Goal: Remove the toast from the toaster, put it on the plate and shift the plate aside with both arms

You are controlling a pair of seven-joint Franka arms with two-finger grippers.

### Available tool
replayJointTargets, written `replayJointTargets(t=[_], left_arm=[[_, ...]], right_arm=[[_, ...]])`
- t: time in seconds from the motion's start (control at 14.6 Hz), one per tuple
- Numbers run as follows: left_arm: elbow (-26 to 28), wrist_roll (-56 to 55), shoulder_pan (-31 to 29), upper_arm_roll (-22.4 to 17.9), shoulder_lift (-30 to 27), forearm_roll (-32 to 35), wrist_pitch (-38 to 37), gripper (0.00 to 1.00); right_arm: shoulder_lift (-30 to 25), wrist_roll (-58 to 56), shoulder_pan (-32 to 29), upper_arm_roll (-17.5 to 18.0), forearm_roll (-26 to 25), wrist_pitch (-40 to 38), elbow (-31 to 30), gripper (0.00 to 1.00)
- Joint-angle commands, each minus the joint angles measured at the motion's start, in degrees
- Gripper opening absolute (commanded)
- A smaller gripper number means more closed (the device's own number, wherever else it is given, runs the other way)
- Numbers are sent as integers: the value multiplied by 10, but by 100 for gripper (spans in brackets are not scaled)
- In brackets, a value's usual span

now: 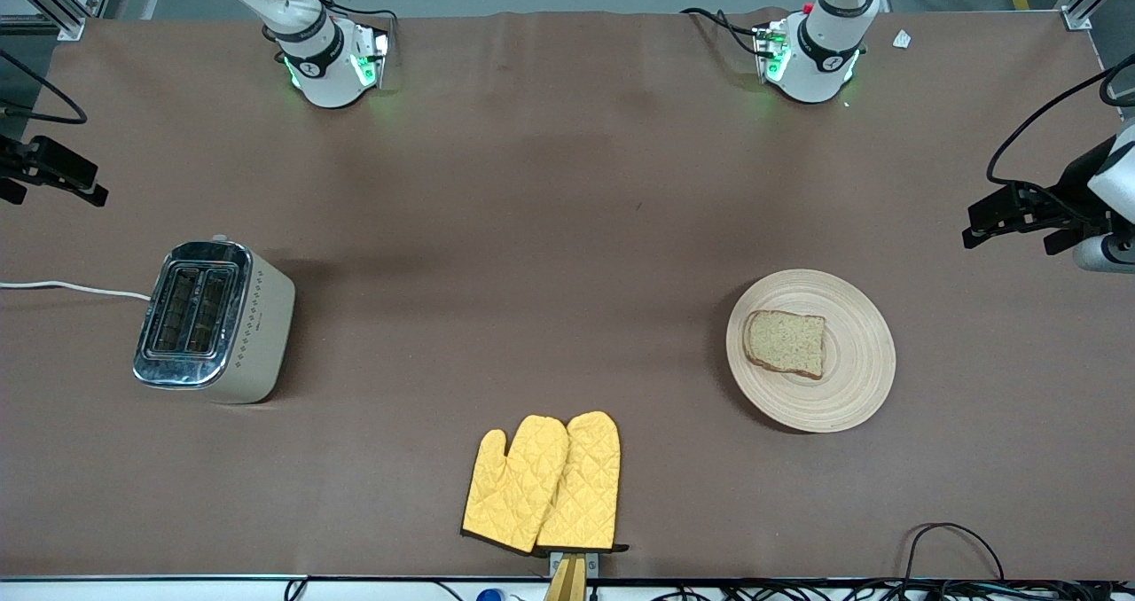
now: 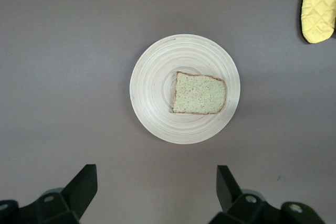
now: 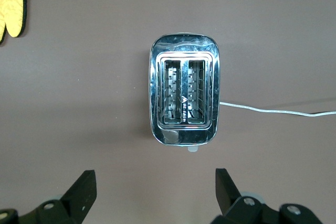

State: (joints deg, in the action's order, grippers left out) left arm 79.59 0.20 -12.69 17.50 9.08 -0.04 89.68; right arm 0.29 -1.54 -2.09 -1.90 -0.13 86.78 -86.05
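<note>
Brown table (image 1: 550,229) carries toaster (image 1: 213,320), plate (image 1: 851,388) w/ toast (image 1: 786,343); yellow mitts (image 1: 544,483).

Speckled pale toast (image 1: 785,343) lies flat on round pale wood plate (image 1: 851,379), toward left arm's end of surface, about midway front to back

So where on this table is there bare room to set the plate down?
The widest bare patch lies between the toaster and the plate, from the oven mitts up toward the arm bases. On the plate, the toast leaves most of the surface free.
</note>
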Motion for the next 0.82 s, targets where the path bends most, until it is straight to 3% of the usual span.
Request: replayJointTargets(t=[0.0,0.14,0.34,0.48,0.75], left_arm=[[10,5,-1,2,-14,7,1,100],[11,5,21,-11,-17,8,1,100],[14,33,91,-85,-25,10,1,100],[20,22,128,-114,-31,28,-1,100],[96,-20,139,-115,-84,29,15,100]], right_arm=[[1,6,2,-4,9,-4,7,100],[1,7,2,-4,9,-4,7,100],[1,7,1,-4,9,-4,7,100],[1,7,1,-4,9,-5,7,100],[1,7,1,-4,9,-5,6,100]])
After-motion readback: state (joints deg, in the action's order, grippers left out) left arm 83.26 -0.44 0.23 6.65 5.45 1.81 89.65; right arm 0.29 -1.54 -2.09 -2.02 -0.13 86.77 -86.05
